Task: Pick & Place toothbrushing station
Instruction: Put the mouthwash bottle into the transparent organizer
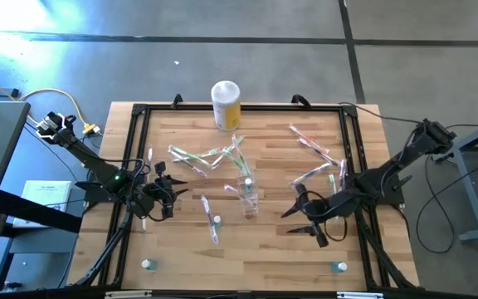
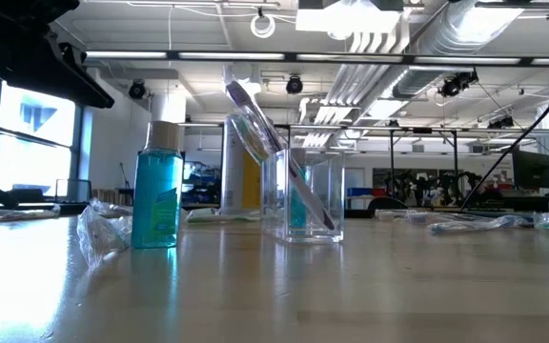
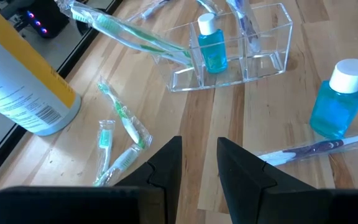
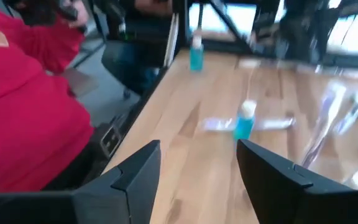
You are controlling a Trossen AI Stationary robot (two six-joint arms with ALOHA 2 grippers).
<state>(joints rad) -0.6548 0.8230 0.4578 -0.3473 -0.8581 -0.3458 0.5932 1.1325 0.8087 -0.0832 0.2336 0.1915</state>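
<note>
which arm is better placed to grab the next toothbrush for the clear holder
Probably the right. Its gripper is open and empty beside the loose toothbrushes on that side, a short way from the clear holder. The left gripper hovers with narrow jaws; brushes lie near it too.

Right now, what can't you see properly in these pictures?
Low view: yellow canister partly hidden behind the clear cup.
Right wrist view: person's red sleeve cut off by the edge.
Left wrist view: yellow canister's label cut off by the edge.
High view: small bottle too tiny to read.
</note>
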